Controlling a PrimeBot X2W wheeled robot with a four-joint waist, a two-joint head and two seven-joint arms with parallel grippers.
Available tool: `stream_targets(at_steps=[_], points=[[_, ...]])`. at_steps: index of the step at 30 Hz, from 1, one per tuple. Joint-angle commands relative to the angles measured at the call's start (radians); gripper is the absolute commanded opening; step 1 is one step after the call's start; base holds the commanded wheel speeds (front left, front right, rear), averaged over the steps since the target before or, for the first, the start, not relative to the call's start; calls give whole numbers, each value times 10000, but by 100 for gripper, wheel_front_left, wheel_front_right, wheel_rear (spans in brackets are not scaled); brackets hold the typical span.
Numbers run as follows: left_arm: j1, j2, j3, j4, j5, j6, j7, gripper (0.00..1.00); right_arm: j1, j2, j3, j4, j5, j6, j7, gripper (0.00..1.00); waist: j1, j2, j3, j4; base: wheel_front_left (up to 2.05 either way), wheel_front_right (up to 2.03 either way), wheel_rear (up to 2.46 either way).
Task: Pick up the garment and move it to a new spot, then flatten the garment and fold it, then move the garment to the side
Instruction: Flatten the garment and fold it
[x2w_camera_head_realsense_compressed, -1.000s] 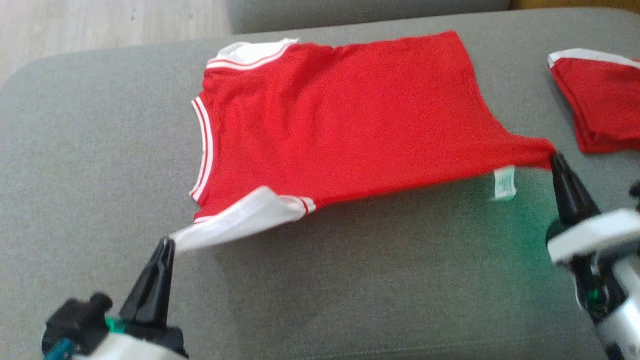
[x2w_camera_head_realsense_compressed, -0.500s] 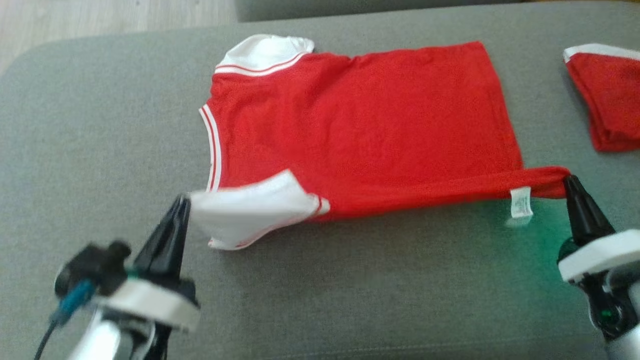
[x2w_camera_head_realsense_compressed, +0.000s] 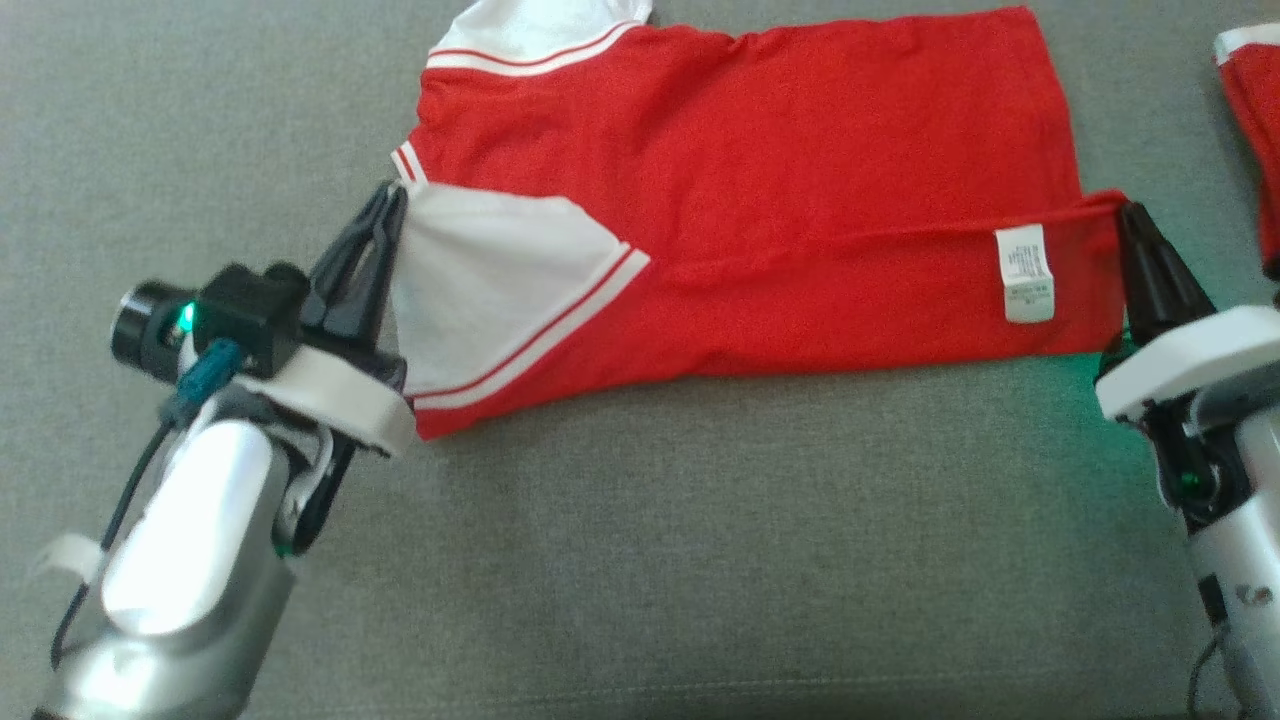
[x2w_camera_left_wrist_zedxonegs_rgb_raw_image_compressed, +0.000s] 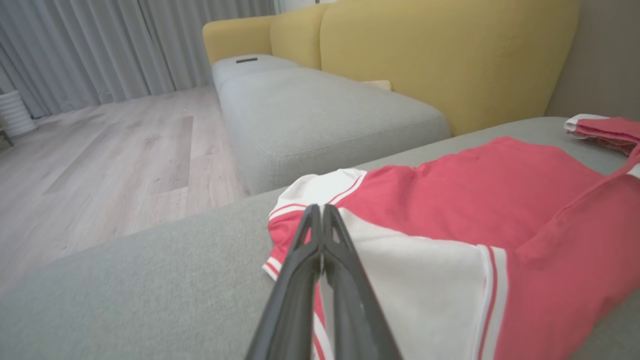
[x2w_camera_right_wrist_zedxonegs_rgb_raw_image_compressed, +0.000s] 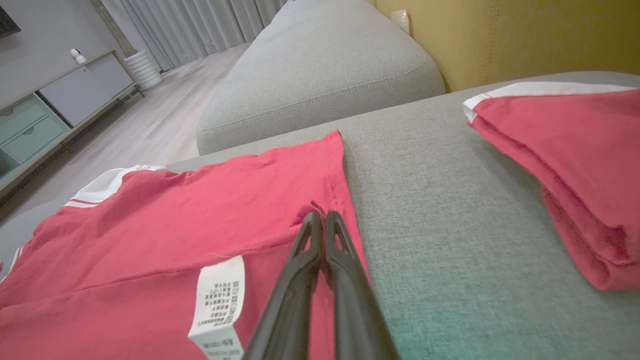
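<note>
Our left claw is pinched tight on the edge of the white sleeve. Our right claw is clamped the same way on the right near corner of the red garment. The garment lies across the far middle of the grey sofa cushion, its near edge doubled over so the care label faces up. A folded red piece sits apart at far right.

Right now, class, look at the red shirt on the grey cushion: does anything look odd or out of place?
The white care label faces up near the right gripper: the near edge of the red shirt is folded over, showing its inside. Near the left gripper, the white sleeve lies over the body.
</note>
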Motion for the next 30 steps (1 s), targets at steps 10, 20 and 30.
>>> stream_targets(at_steps=[10,20,30], points=[[-1231,-166,787,441,64,-86,-238,33,-1132,-73,635,635,107,67,-742,82,0,0,407,-38,0,0,0],[476,-1050,2158,88,-1396,-148,-241,100,-861,348,993,355,869,67,-1760,100,0,0,-178,-277,0,0,0],[3114,-1698,2048,-254,-1925,559,-13,100,341,579,877,-376,1309,67,-1997,100,0,0,-446,-495,0,0,0]])
